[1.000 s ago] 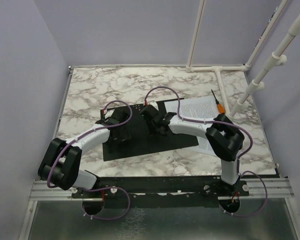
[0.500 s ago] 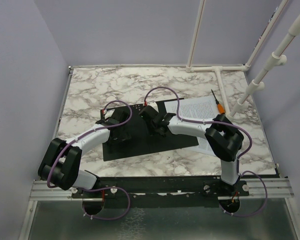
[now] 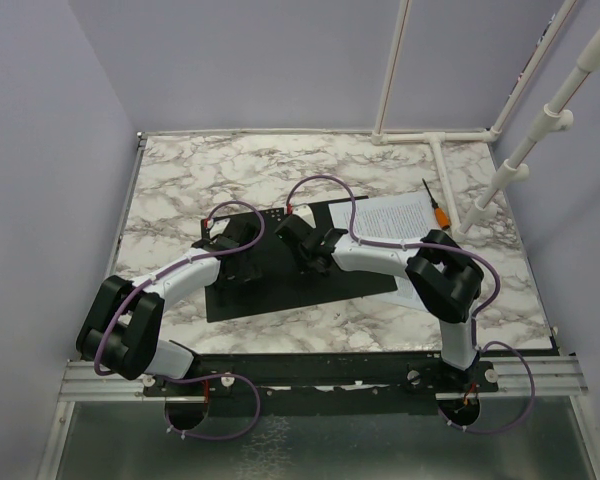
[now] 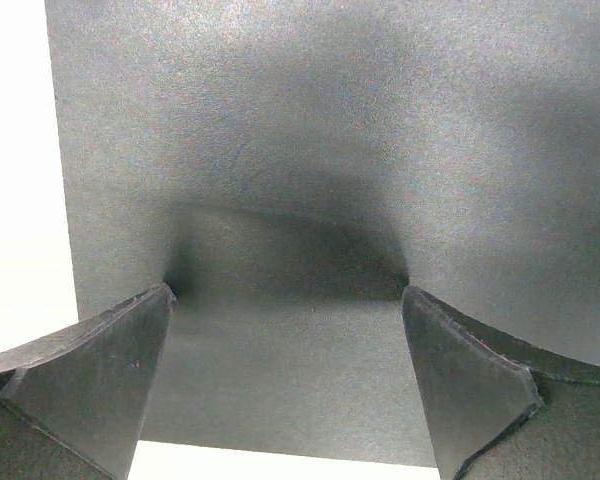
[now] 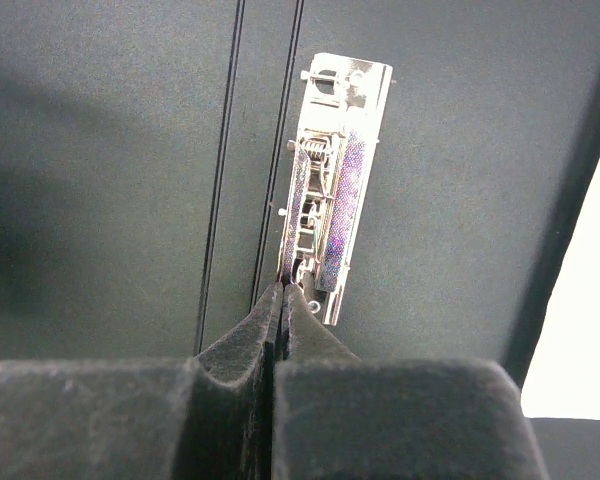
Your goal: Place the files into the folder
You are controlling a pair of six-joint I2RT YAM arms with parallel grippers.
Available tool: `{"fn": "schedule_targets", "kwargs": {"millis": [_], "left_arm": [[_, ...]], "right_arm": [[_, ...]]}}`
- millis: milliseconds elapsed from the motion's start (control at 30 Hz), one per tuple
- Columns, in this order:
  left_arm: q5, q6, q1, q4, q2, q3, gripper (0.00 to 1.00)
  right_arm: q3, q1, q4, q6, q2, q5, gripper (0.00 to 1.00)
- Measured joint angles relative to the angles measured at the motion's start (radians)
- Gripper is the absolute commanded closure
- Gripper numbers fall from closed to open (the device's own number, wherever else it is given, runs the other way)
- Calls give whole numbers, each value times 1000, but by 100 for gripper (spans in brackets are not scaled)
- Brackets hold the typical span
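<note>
The right tool (image 5: 283,291), pinched shut, sits at the near end of the silver metal clip (image 5: 330,170), whose length runs straight ahead on the open flat black folder (image 3: 310,290); the white printed paper sheets (image 3: 400,213) lie beside its right edge, and the left tool (image 4: 287,291) is spread wide.

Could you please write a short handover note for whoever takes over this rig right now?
Left gripper: open, empty, fingertips down on the black inner face of the folder.
Right gripper: shut, tips at the near end of the metal clip; contact unclear.
Files: on the table at the folder's right edge, not inside it. An orange-handled tool lies beside them.
Done: folder lies open.
Left: probably work the clip, then move the files inside.
</note>
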Motion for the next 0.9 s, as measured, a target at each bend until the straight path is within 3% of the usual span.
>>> {"fn": "schedule_targets", "kwargs": {"millis": [900], "left_arm": [[-11,0,0,6,4,0,1]], "right_arm": [[18,3,-28,16,1,88,99]]}}
